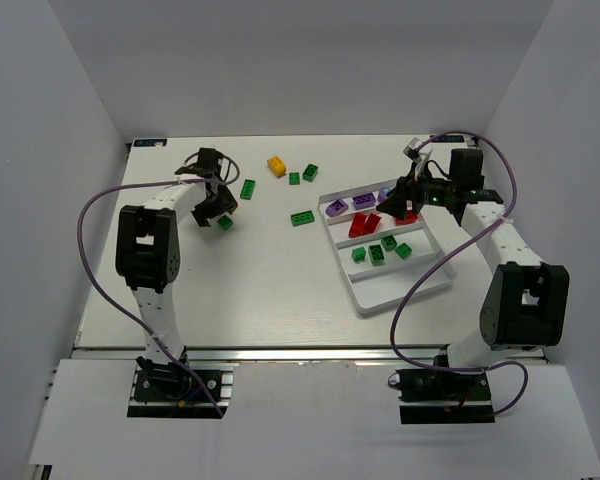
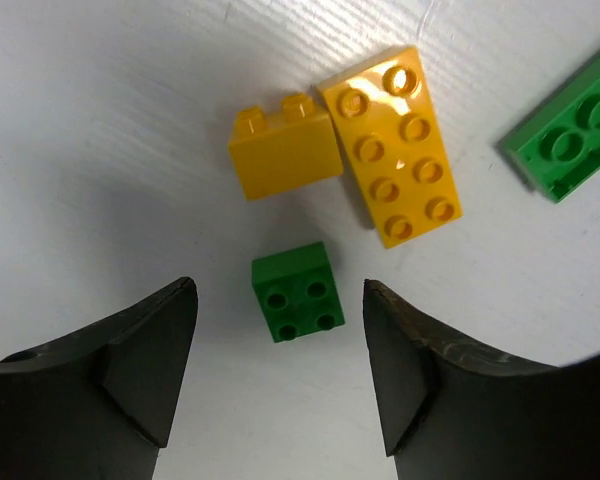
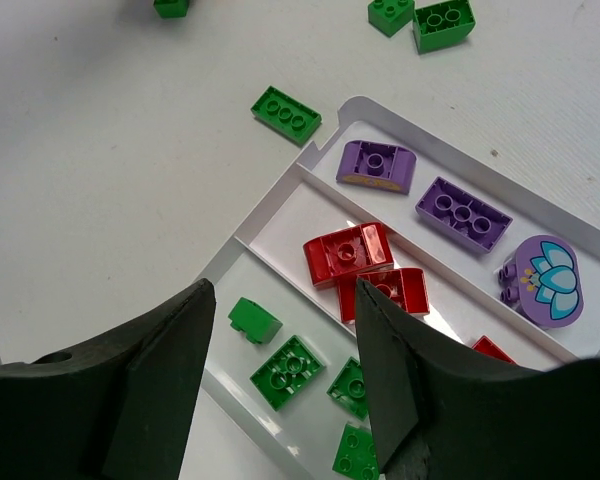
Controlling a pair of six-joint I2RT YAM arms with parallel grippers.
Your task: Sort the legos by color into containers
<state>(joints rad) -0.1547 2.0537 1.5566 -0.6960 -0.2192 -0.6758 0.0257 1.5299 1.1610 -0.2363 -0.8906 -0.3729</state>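
Observation:
My left gripper point(image 1: 220, 210) point(image 2: 278, 300) is open, its fingertips either side of a small green lego point(image 2: 296, 290) point(image 1: 225, 223) on the table. Two yellow-orange legos point(image 2: 390, 145) lie just beyond it. My right gripper point(image 1: 405, 197) point(image 3: 285, 285) is open and empty above the white tray point(image 1: 400, 290) point(image 3: 280, 215). The tray's far compartment holds purple legos point(image 3: 463, 213), the second one red legos point(image 3: 347, 252), and the third one green legos point(image 3: 288, 371). The nearest compartment shows no bricks.
Loose green legos lie on the table between the arms point(image 1: 301, 218) point(image 1: 248, 187) point(image 1: 294, 178) point(image 1: 310, 172), with a yellow-orange one point(image 1: 276, 165) farther back. White walls enclose the table on three sides.

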